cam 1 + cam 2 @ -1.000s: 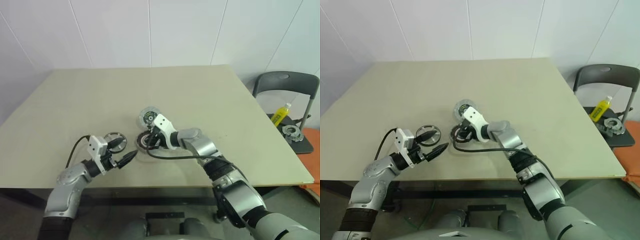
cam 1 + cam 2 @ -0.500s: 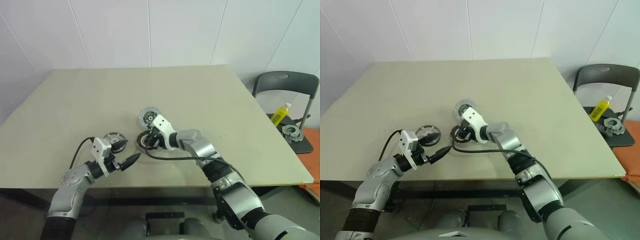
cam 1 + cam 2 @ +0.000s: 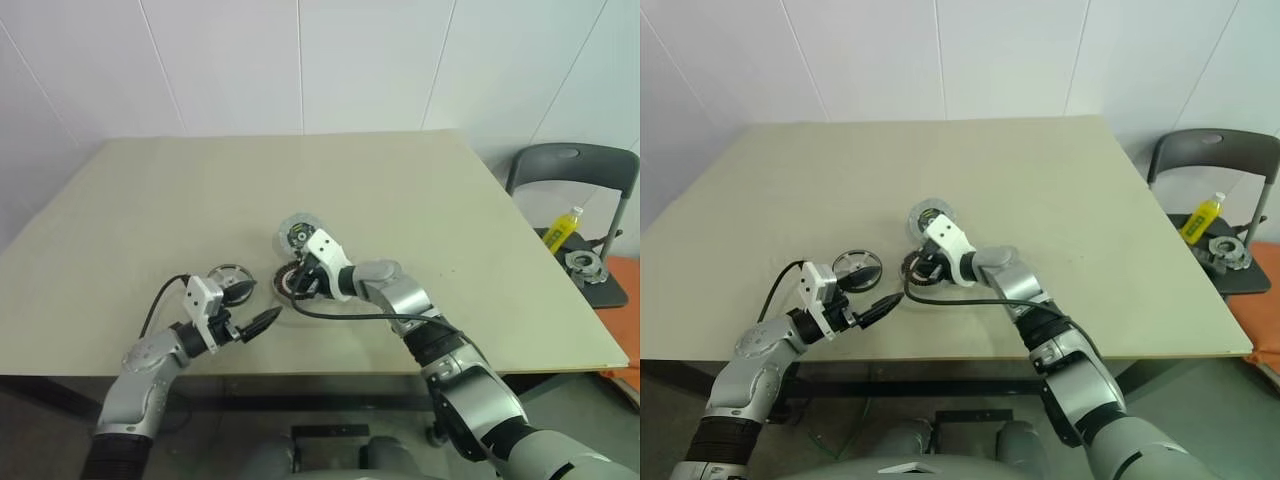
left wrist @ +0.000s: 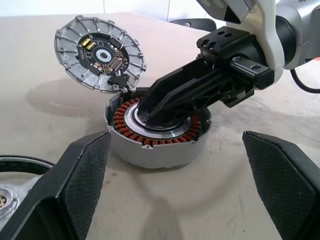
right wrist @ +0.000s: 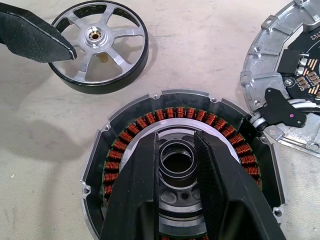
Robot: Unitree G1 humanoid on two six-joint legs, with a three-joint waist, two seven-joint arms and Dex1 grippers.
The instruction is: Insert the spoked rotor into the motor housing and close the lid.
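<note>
The motor housing (image 5: 181, 113), with its ring of copper windings, lies mid-table. My right gripper (image 5: 177, 165) reaches into it from above, its two fingers shut on the dark central hub. The lid (image 4: 100, 52) stands tilted open at the housing's far edge, its circuit-board side showing. To the housing's left the spoked rotor (image 5: 100, 45) lies flat on the table (image 3: 420, 190). My left gripper (image 3: 252, 306) hovers level just in front of the rotor, pointing at the housing, with its fingers (image 4: 75, 185) wide open and nothing between them.
A black cable (image 3: 340, 316) loops from my right wrist back along my right forearm. Off the table at the right stands a grey chair (image 3: 570, 165) with a yellow bottle (image 3: 562, 228) and a metal part (image 3: 581, 264) on its seat.
</note>
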